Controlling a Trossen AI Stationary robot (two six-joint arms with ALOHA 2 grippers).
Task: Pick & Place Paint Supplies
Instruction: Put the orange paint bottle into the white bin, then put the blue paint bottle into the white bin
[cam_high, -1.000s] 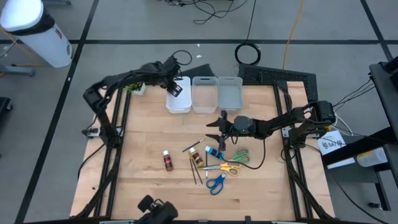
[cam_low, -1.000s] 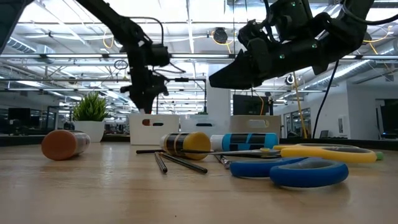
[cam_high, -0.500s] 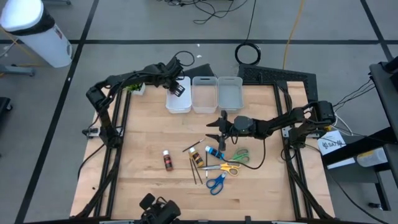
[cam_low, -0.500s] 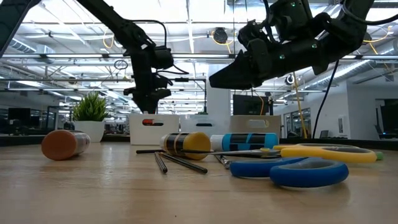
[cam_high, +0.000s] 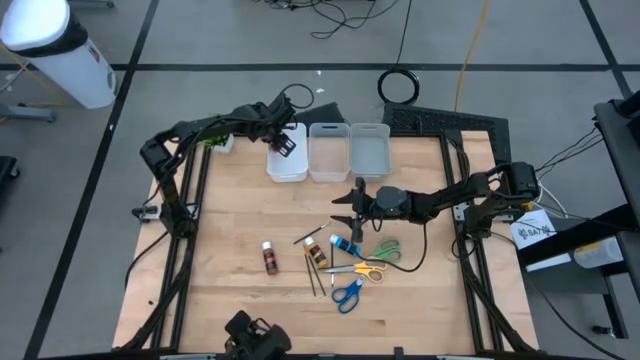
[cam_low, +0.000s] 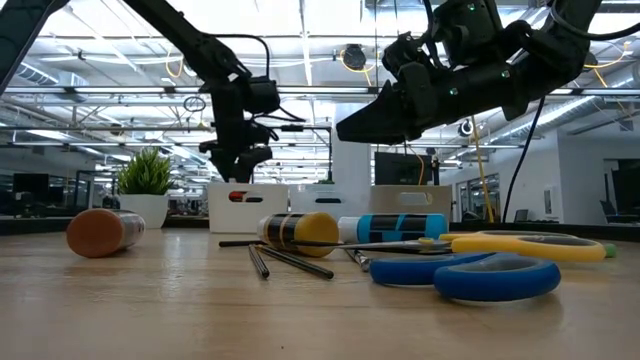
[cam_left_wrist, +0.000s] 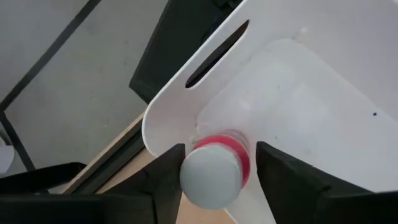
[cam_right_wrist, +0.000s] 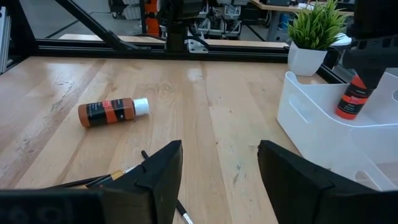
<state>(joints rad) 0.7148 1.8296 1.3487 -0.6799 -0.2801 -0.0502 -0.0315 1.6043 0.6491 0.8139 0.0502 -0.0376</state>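
Lower now than a second ago, the left gripper (cam_high: 283, 141) hangs over the leftmost bin (cam_high: 287, 165), its fingers opening around a red paint bottle (cam_left_wrist: 219, 167) with a white cap, just above the bin's floor. Unmoved, the right gripper (cam_high: 353, 205) hovers mid-table with fingers spread and empty — above the blue paint bottle (cam_high: 346, 244). The brown paint bottle (cam_right_wrist: 112, 111) lies on the table (cam_high: 240, 210), apart from the brushes (cam_high: 314, 268) and scissors (cam_high: 348, 292).

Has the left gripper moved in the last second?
Yes. The left gripper, opening around a red paint bottle, has come down over the leftmost bin.
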